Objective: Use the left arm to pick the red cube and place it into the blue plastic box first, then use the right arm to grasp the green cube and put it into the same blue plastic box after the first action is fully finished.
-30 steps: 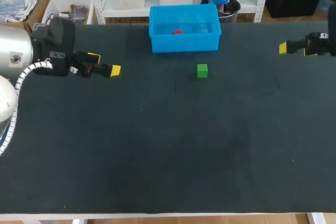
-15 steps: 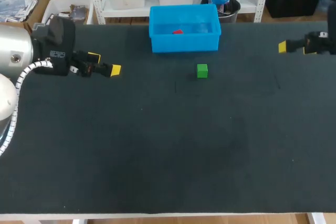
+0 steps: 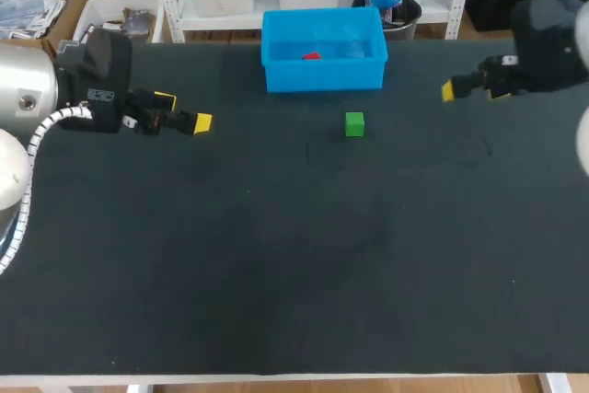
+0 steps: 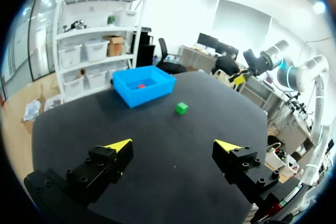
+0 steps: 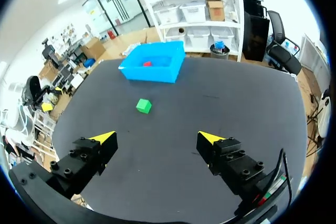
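Head view: right gripper [image 3: 448, 91] just slid in to 2 o'clock of the green cube [image 3: 354, 123], itself at 6 o'clock of the blue box [image 3: 322, 76] holding the red cube [image 3: 311, 55], so step two's on; left wrist: left gripper [image 4: 176, 148] parked, jaws spread, empty; right wrist: same, green cube ahead.

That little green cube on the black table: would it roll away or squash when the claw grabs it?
The small green cube rests flat on the black table, so a push would probably slide it, not roll it. Its crisp straight edges suggest it is stiff. It looks small compared with the open right gripper, so it is likely light.
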{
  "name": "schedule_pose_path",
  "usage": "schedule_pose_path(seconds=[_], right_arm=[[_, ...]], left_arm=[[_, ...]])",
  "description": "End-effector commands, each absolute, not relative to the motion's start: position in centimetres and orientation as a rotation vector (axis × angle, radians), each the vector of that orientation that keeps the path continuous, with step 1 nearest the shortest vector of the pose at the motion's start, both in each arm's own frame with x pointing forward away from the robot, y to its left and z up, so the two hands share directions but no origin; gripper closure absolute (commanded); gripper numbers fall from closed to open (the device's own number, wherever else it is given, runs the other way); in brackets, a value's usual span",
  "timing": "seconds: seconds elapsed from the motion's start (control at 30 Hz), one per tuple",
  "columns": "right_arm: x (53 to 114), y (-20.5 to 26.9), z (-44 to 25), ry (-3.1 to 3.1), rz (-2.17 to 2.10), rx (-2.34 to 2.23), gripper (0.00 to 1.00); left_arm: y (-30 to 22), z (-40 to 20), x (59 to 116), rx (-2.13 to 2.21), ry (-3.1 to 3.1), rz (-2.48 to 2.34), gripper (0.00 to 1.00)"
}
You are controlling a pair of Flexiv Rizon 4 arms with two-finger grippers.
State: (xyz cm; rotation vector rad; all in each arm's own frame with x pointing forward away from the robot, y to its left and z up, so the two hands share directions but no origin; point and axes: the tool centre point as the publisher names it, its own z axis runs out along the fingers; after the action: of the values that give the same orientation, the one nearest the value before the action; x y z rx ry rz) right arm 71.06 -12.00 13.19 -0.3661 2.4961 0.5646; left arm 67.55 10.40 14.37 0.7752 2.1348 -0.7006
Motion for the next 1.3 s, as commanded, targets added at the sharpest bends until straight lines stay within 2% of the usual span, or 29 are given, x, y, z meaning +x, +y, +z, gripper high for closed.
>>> schedule_pose_path(seconds=[0.03,0.63,1.3], right_arm=[[71.9,-9.8,12.9,2.559,0.379,-0.343,0.00],[73.7,-4.5,10.3,2.692,0.192,-0.386,0.00],[73.8,-4.2,10.6,2.691,0.254,-0.449,0.00]], left_arm=[[10.5,14.3,67.4,0.773,2.128,-0.703,0.00],[10.5,14.3,67.4,0.773,2.128,-0.703,0.00],[10.5,14.3,67.4,0.773,2.128,-0.703,0.00]])
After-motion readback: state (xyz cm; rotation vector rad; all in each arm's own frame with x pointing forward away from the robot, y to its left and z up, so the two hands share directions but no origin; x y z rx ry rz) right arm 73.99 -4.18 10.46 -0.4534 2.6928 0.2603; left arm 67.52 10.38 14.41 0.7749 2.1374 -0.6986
